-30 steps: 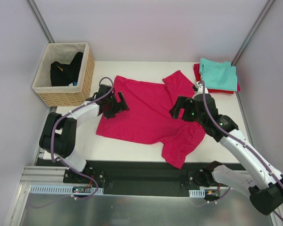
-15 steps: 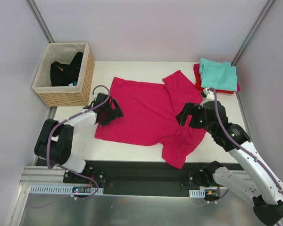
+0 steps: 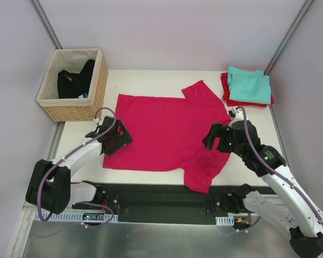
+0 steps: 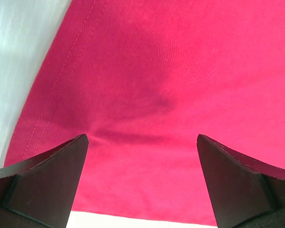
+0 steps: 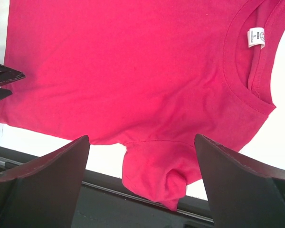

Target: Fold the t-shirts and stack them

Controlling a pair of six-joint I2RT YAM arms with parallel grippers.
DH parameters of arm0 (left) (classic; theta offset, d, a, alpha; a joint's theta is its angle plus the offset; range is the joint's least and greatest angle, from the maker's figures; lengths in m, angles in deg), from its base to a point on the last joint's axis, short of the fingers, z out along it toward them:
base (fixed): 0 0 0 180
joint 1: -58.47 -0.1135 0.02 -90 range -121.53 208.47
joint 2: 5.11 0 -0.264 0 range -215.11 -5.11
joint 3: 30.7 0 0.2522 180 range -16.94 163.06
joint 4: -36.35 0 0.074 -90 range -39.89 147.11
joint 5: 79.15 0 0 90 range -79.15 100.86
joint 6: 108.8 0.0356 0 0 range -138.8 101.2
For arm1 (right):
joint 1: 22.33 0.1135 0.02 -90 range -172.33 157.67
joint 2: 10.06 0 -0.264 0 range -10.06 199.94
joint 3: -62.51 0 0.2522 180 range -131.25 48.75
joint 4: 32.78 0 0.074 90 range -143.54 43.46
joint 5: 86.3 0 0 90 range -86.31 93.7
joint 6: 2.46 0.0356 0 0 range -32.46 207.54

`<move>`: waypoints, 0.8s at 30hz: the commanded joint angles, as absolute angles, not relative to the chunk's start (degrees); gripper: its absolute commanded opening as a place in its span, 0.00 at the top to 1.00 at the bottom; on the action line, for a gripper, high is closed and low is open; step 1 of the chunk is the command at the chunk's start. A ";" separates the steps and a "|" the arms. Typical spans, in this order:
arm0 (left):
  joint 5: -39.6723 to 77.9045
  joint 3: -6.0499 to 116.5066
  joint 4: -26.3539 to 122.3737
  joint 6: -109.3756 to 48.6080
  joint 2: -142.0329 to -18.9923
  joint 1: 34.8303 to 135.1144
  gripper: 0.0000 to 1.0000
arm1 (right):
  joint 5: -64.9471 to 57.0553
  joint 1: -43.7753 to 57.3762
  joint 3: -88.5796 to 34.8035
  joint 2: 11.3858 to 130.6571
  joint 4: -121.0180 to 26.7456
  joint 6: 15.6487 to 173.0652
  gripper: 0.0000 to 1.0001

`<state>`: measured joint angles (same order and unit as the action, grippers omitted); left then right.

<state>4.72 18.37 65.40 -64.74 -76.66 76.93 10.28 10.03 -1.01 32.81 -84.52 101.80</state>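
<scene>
The magenta-pink t-shirt point(image 3: 167, 129) lies spread flat and front-up on the white worktop point(image 3: 151, 75). It is soft matte cotton, smooth across the body with a few shallow creases. Its ribbed round collar shows a small white neck label point(image 5: 256, 37). Its near sleeve point(image 3: 204, 172) is bunched into a rounded lump that droops over the worktop's front edge. A double line of stitching point(image 4: 61, 71) runs along the straight hem.

The left jaws are at the shirt's hem edge, spread wide. Their dark wedge-shaped fingers point(image 4: 42, 175) stand low over the cloth with nothing pinched between them; whether they touch it I cannot tell. The right jaws hang over the collar end, also wide open and empty, with blunt black fingers point(image 5: 38, 185).

Beyond the collar end a folded teal t-shirt point(image 3: 250, 86) rests squarely on a folded red t-shirt point(image 3: 227, 88). Off the shirt's hem end stands a square woven wicker basket point(image 3: 75, 110) with a pale lining, holding dark crumpled cloth point(image 3: 75, 80).
</scene>
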 commanded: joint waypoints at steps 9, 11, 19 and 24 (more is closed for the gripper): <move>5.51 19.53 80.58 -64.24 -58.63 77.63 0.01 | 2.03 12.39 11.90 26.51 -85.39 105.55 0.04; 4.53 18.66 83.06 -65.12 -58.55 77.63 0.01 | 1.50 13.00 13.06 25.72 -85.30 106.00 0.04; 0.75 13.03 89.39 -71.71 -56.17 77.55 0.01 | 3.34 13.71 12.63 23.25 -88.37 104.86 0.04; -1.62 13.38 95.19 -74.79 -51.96 77.46 0.01 | 3.34 13.71 12.80 22.55 -89.43 104.15 0.04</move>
